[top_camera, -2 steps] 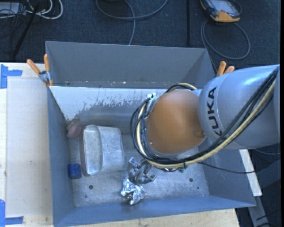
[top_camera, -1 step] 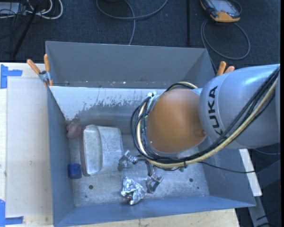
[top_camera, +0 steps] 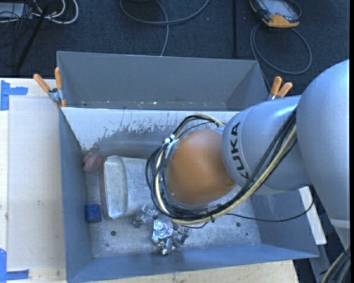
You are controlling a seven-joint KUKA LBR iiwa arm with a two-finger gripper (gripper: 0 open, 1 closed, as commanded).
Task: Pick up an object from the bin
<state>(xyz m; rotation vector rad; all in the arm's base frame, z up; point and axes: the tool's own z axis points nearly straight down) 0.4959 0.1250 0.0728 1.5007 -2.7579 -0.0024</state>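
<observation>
My gripper point(top_camera: 166, 238) pokes out as a shiny metal end from under the arm's orange cover, low over the bin floor near the front wall. A small grey crumpled thing point(top_camera: 143, 217) lies just to its left, close to touching it. Further left a pale rectangular block point(top_camera: 115, 186) lies flat, its long side running front to back. What, if anything, sits under the gripper is hidden.
A small blue thing point(top_camera: 93, 213) lies by the left wall beside the block's near end. A pinkish-brown lump point(top_camera: 92, 161) rests in the back left corner. The arm and its cables cover the bin's middle and right.
</observation>
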